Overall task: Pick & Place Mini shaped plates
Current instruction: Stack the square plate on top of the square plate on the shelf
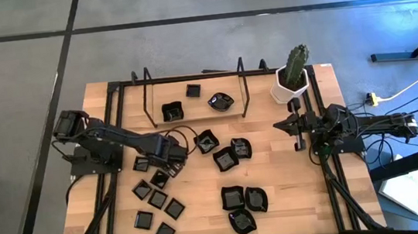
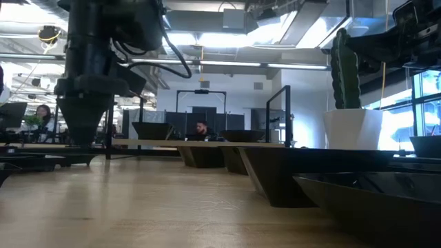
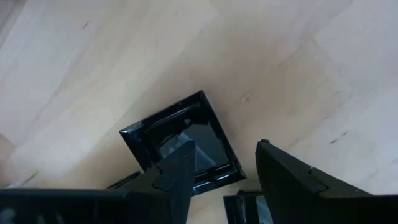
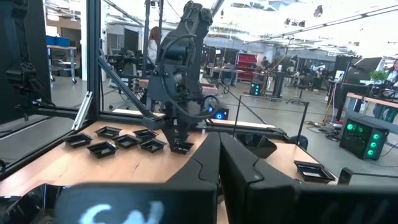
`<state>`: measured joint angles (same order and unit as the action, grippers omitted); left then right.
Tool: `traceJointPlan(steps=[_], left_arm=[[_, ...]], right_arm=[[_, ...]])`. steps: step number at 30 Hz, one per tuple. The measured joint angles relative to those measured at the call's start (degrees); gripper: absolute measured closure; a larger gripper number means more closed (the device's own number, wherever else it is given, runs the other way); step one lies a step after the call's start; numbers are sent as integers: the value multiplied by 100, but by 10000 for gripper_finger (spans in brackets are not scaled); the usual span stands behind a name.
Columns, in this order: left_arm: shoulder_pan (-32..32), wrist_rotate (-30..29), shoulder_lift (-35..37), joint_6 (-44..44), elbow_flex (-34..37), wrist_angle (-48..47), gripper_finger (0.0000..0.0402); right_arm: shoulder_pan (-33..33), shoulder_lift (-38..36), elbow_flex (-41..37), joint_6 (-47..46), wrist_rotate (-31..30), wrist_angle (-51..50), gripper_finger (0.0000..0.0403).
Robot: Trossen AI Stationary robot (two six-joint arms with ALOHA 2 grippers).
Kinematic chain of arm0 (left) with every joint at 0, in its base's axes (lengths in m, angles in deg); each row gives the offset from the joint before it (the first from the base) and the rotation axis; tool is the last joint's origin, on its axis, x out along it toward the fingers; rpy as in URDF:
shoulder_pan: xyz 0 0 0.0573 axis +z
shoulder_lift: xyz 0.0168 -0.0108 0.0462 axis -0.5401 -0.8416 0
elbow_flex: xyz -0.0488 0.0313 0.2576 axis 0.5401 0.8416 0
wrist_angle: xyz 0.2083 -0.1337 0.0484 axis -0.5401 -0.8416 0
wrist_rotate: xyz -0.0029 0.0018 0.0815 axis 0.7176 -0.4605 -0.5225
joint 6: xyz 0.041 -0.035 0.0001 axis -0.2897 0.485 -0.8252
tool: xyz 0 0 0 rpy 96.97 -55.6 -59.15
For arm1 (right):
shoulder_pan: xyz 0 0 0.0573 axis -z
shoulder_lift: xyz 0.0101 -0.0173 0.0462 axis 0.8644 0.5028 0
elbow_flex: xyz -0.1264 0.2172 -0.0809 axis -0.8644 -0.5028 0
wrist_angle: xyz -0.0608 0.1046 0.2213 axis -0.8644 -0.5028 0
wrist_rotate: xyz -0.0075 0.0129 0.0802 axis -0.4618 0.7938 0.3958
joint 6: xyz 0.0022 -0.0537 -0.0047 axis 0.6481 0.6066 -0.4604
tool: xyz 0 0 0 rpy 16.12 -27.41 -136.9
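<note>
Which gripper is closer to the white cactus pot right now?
The right. The right gripper waits just in front of the cactus pot, on the same side of the table. The left gripper is far across, low over the small black plates.

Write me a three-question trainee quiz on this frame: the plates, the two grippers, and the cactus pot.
1. True or false: the left gripper is open, its fingers over a small square plate.
2. Multiple choice: where does the white cactus pot stand in the high view? A) at the table's far right corner; B) at the near left corner; C) among the plates in the middle.
3. Fill in: the right gripper is ____ and holds nothing.

Key: 1 true. 2 A. 3 shut.
</note>
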<state>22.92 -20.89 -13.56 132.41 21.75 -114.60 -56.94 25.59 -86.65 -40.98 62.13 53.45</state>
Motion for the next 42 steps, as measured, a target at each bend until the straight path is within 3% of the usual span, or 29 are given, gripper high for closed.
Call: traceJointPlan(steps=[21,26,35,42], left_arm=[[93,170,-680,-308,-11,225,244],[96,151,-680,-403,5,194,281],[91,140,-672,-735,0,188,389],[75,133,-671,-981,-36,75,397]], right_arm=[[0,0,0,-20,0,-127,397],[0,0,0,-20,-1,-142,397],[0,0,0,-20,0,-139,397],[0,0,0,-17,-2,-142,397]])
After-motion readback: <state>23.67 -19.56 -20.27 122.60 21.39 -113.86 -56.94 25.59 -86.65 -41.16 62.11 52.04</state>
